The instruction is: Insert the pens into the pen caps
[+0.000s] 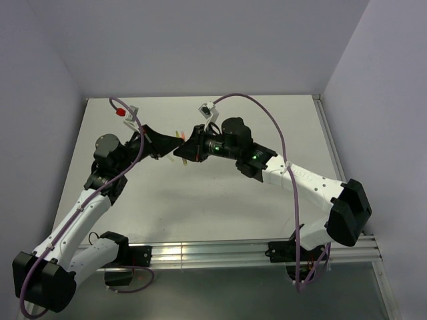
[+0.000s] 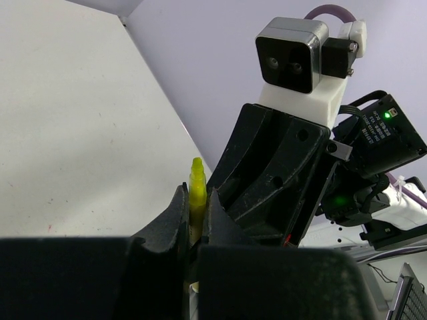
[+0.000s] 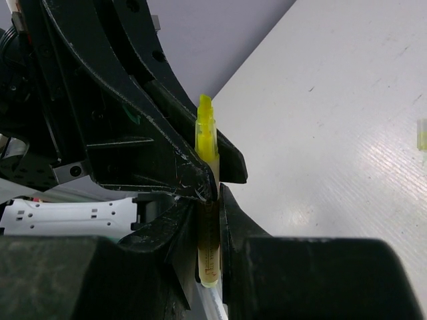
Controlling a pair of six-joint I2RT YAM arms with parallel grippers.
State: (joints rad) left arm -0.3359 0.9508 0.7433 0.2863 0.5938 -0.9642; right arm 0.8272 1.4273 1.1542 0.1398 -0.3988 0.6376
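Tip to tip above the table (image 1: 220,207), the right hand clamps the yellow-green pen (image 2: 197,193); the left hand flanks it closely, starting to open.

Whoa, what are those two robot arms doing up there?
They meet above the table over one yellow-green pen. The right gripper is clamped on it, and the left gripper is close beside the same pen, starting to open. A pale yellow cap lies on the table.

White tbl (image 1: 200,207) w/ alu rail (image 1: 220,252) at near edge, lilac walls (image 1: 200,47) behind.
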